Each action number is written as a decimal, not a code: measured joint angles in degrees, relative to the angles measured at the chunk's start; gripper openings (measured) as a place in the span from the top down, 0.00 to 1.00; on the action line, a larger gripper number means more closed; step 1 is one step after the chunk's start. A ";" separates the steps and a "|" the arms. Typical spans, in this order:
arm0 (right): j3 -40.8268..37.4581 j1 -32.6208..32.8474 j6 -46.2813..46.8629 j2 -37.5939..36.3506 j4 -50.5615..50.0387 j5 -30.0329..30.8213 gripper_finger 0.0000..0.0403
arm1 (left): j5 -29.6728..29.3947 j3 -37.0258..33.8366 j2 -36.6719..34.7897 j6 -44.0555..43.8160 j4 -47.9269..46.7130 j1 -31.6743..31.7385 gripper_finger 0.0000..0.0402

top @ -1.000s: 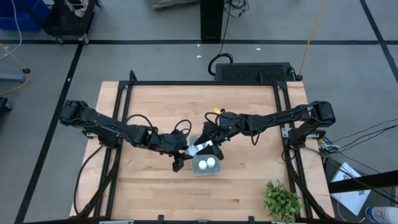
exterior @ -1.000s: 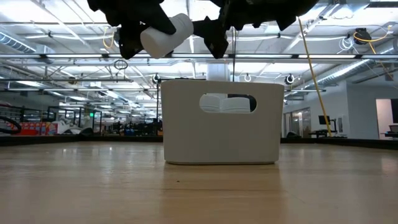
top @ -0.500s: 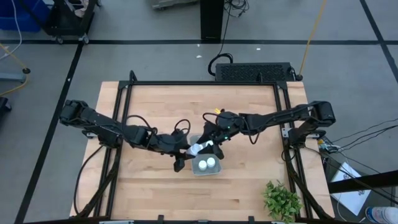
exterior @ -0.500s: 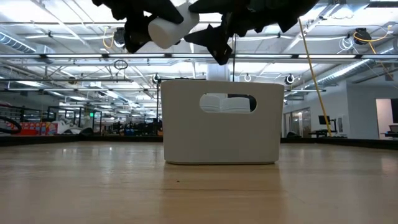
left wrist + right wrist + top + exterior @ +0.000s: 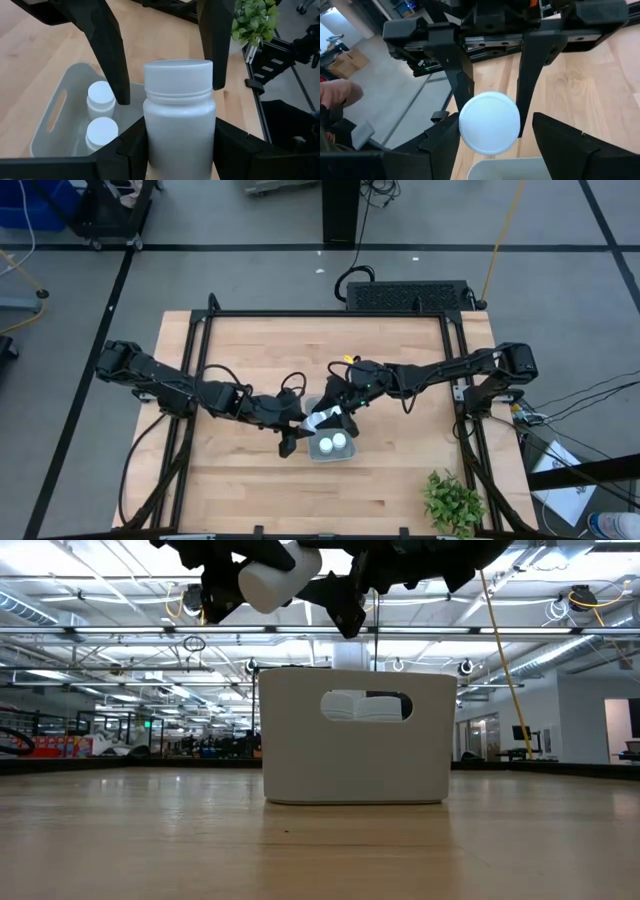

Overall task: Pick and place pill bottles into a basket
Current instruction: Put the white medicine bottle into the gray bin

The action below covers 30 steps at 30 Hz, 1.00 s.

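On the left of the wooden surface [image 5: 250,350], the left arm is stretched toward the middle, and its left claw [image 5: 303,427] is kept clamped narrowly on a white pill bottle [image 5: 322,419]. In the left wrist view the bottle [image 5: 179,117] is seen upright between the dark fingers [image 5: 131,145], cap outward. Over the last second the held bottle [image 5: 270,578] has been carried slightly upward and toward the basket's [image 5: 353,736] middle in the low view, and it is still held above the near left edge of the basket.

In the centre, the pale basket [image 5: 317,452] is set on the surface, and two pill bottles [image 5: 333,443] are already stood inside it, their white caps [image 5: 101,112] visible from above.

From the right, the right arm is reached in, and its right claw [image 5: 341,402] is held wide around the capped end of the same bottle [image 5: 489,121], with both fingers [image 5: 534,75] seen apart from the cap and nothing gripped. A handover or a steadying seems to be in preparation. The bottle is judged to be nearly placed for release into the basket. Farther right, a green plant [image 5: 452,502] is left untouched at the surface's near corner.
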 joint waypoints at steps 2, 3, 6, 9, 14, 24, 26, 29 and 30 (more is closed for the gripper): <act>0.00 -0.02 0.07 -0.02 0.25 0.00 0.40 | -0.01 -0.02 0.00 0.00 -0.04 0.00 0.55; 0.00 -0.01 0.07 -0.02 0.42 0.00 0.41 | 0.00 -0.02 0.00 0.03 -0.05 -0.03 0.55; 0.00 0.08 0.07 -0.06 1.11 0.00 0.45 | -0.03 -0.02 0.00 0.06 -0.07 -0.04 0.55; 0.02 0.12 0.07 -0.09 1.08 -0.10 0.52 | -0.17 -0.11 0.00 0.06 -0.09 -0.04 0.55; 0.07 0.15 -0.43 -0.11 0.39 -0.22 0.63 | -0.55 -0.13 0.05 -0.16 -0.07 -0.04 0.55; 0.17 0.05 -1.47 -1.58 -3.29 0.76 0.63 | -3.57 -0.11 0.07 1.74 -1.04 -0.05 0.49; 0.08 -0.05 -2.00 -2.58 -6.68 1.70 0.63 | -5.40 -0.13 0.04 1.80 -3.30 -0.07 0.45; 0.04 -0.26 -3.30 -3.99 -9.43 3.33 0.63 | -7.39 -0.13 0.04 1.62 -5.48 -0.11 0.40; 0.04 -0.41 -3.36 -4.67 -10.54 3.32 0.63 | -8.22 -0.13 0.02 1.59 -5.92 -0.11 0.39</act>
